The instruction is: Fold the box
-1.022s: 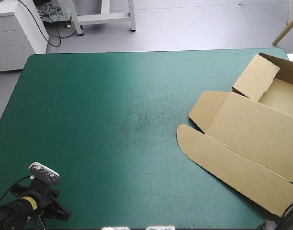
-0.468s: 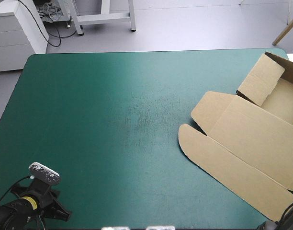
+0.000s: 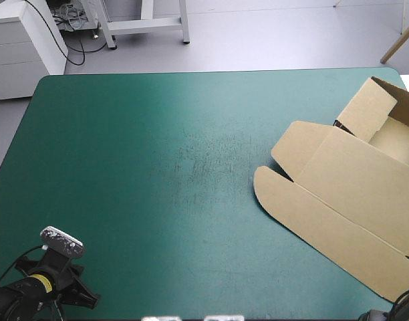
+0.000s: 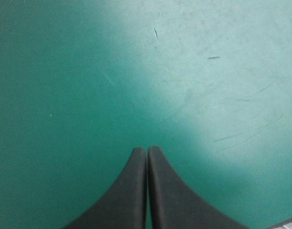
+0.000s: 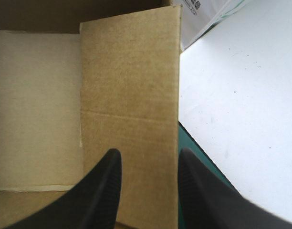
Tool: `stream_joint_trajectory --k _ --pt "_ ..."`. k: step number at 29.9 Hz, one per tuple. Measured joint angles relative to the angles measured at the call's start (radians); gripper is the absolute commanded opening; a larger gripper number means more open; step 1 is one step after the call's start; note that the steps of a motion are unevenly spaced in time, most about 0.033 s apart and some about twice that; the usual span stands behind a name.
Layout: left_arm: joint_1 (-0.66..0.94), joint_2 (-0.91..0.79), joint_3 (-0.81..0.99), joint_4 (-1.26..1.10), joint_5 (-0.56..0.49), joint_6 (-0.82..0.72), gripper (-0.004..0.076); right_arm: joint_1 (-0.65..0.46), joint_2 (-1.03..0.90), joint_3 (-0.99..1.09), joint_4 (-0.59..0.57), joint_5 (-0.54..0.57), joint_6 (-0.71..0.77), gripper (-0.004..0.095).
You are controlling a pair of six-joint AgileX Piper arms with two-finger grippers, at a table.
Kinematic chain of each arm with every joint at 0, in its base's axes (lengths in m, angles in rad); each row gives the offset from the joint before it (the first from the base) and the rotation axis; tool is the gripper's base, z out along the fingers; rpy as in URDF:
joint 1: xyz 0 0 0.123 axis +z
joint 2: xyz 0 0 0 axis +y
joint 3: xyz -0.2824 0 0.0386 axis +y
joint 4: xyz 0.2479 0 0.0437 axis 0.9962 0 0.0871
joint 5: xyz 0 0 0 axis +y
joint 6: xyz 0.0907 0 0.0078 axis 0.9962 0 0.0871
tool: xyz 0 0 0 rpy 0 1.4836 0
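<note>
The brown box (image 3: 351,194) lies at the table's right edge as an open tray with its lid flat toward the middle. Part of it runs out of the high view. My right gripper (image 5: 148,155) is not seen from above. In its own view its black fingers stand apart, open, over an upright brown wall panel (image 5: 129,86) of the box, with the tray's pale floor (image 5: 36,105) beside it. My left gripper (image 4: 147,149) is shut and empty over the bare teal-green cover (image 4: 65,71) at the near left corner, far from the box.
A white surface (image 5: 241,95) lies just past the table's right edge, beside the box. A narrow strip of teal-green cover (image 5: 196,145) shows between them. The wide cover (image 3: 158,167) stretches from the box to the left arm (image 3: 51,284).
The box has slid steadily toward the right edge and a little toward the far side, turning slightly. The left arm has not moved.
</note>
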Motion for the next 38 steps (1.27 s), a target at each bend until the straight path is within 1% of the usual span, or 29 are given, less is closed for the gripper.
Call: stream_joint_trajectory --k 4,6,8,11,13,14,19,22,24,32,34,38 --pt "0.0 0.0 0.0 0.0 0.0 0.0 -0.001 0.0 -0.057 0.008 0.028 0.0 -0.019 0.0364" --pt "0.0 0.0 0.0 0.0 0.0 0.0 -0.001 0.0 -0.095 0.029 0.051 0.002 -0.07 0.036" --pt "0.0 0.0 0.0 0.0 0.0 0.0 -0.001 0.0 -0.138 0.061 0.077 0.002 -0.141 0.0328" --pt "0.0 0.0 0.0 0.0 0.0 0.0 -0.001 0.0 -0.221 0.134 0.123 0.003 -0.184 0.0182" --pt "0.0 0.0 0.0 0.0 0.0 0.0 -0.001 0.0 -0.28 0.2 0.163 0.003 -0.201 0.0028" --pt "0.0 0.0 0.0 0.0 0.0 0.0 -0.001 0.0 -0.316 0.237 0.187 0.003 -0.217 -0.0018" --pt "0.0 0.0 0.0 0.0 0.0 0.0 -0.001 0.0 -0.515 0.431 0.301 -0.006 -0.299 -0.0008" --pt "0.0 0.0 0.0 0.0 -0.001 0.0 -0.001 0.026 -0.641 0.553 0.318 -0.033 -0.321 -0.0008" --pt "0.0 0.0 0.0 0.0 -0.001 0.0 -0.001 0.065 -0.722 0.636 0.32 -0.052 -0.331 -0.0008" --pt "0.0 0.0 0.0 0.0 -0.001 0.0 -0.001 0.329 -1.077 0.969 0.331 -0.072 -0.344 -0.001" --pt "0.0 0.0 0.0 0.0 -0.001 0.0 -0.001 0.366 -1.158 1.037 0.328 -0.071 -0.345 -0.001" --pt "0.0 0.0 0.0 0.0 -0.001 0.0 -0.001 0.389 -1.28 1.145 0.317 -0.071 -0.355 -0.001"
